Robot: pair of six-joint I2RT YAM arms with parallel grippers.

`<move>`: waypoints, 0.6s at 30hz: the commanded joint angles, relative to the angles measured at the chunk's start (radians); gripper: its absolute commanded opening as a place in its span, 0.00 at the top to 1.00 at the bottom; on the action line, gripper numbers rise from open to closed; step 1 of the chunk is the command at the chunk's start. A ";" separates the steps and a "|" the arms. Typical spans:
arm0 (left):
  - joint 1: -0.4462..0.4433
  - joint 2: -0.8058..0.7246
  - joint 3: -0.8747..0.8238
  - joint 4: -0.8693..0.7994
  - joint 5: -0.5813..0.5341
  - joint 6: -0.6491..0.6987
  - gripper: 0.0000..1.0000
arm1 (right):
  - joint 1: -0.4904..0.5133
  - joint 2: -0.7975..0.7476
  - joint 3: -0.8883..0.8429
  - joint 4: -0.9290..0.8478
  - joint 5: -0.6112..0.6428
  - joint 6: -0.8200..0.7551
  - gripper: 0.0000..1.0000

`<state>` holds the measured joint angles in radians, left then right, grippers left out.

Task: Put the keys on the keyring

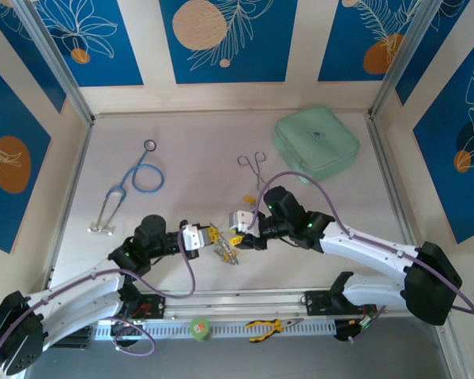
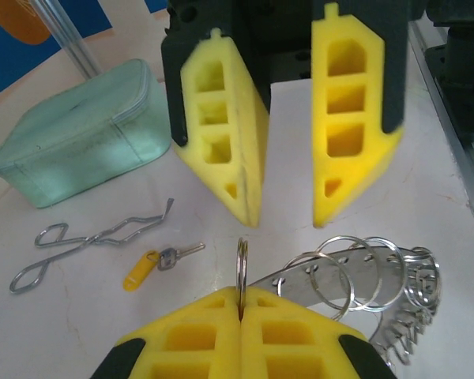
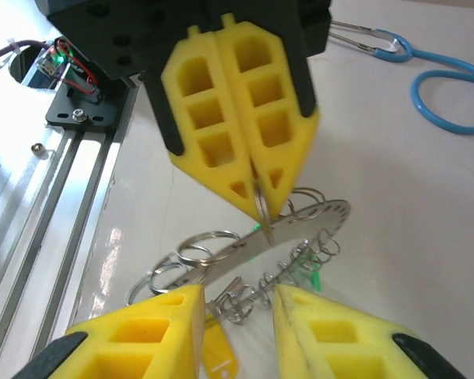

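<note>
The keyring (image 3: 300, 225) is a flat silvery band hung with many small split rings; it hangs in the air between both grippers (image 1: 226, 253). My left gripper (image 2: 241, 304) is shut on one upright split ring (image 2: 241, 264) at the band's rim. The band (image 2: 355, 272) curves away to its right. My right gripper (image 3: 237, 324) stands open just over the near side of the keyring, facing the left gripper (image 3: 265, 201). A yellow-headed key (image 3: 217, 351) lies between its fingers, not gripped. A green-headed key (image 3: 312, 272) shows under the rings. Another yellow key (image 2: 154, 264) lies loose on the table (image 1: 249, 199).
Silver forceps (image 1: 253, 166) lie beyond the loose key. A mint green pouch (image 1: 316, 146) sits at the back right. A blue stethoscope (image 1: 134, 185) is at the left. Yellow-handled pliers (image 1: 265, 325) and a green tape roll (image 1: 199, 327) rest on the rail by the arm bases.
</note>
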<state>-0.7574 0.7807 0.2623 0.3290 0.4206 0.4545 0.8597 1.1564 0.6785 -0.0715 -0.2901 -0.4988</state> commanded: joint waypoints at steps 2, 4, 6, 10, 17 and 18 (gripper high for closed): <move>-0.003 -0.034 0.021 -0.003 -0.034 -0.022 1.00 | 0.006 0.003 0.007 0.047 0.056 -0.020 0.70; -0.002 -0.048 0.064 -0.086 -0.105 -0.119 1.00 | -0.002 -0.018 0.009 0.038 0.087 -0.004 0.69; -0.002 -0.055 0.139 -0.217 -0.201 -0.243 1.00 | -0.014 -0.049 0.018 0.020 0.104 0.026 0.69; -0.002 -0.022 0.298 -0.462 -0.377 -0.518 1.00 | -0.031 -0.102 0.071 -0.055 0.057 0.129 0.70; -0.002 0.138 0.552 -0.775 -0.497 -0.909 1.00 | 0.083 -0.057 0.055 0.060 -0.011 0.192 0.73; -0.003 0.171 0.592 -0.818 -0.495 -0.965 1.00 | 0.099 -0.031 0.048 0.109 0.004 0.205 0.75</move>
<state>-0.7574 0.9024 0.7673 -0.2989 0.0006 -0.2722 0.9287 1.0878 0.7441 -0.0551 -0.2661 -0.3523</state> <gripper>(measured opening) 0.040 0.253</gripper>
